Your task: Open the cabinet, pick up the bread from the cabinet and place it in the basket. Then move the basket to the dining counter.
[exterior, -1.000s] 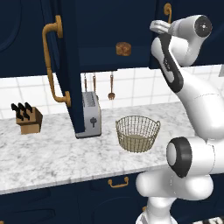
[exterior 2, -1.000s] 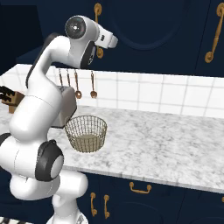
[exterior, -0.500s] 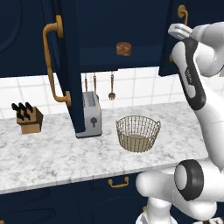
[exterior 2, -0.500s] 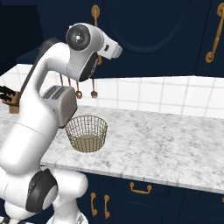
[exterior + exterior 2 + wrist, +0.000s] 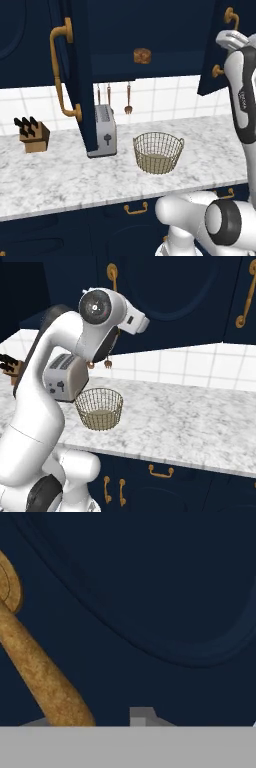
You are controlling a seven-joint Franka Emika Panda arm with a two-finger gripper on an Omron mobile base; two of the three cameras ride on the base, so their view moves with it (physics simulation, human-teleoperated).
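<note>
The right one swung wider since a second ago, the cabinet (image 5: 80, 75) doors expose the bread (image 5: 142, 55) on its shelf, above the basket (image 5: 158, 152) on the counter (image 5: 60, 175). Jaws sit by the right door's handle (image 5: 40, 677), seemingly parting; grip unclear. Bread lies to their left.

navy cabinet (image 5: 150, 30) (brass handles), tan basket (image 5: 158, 152)
</note>
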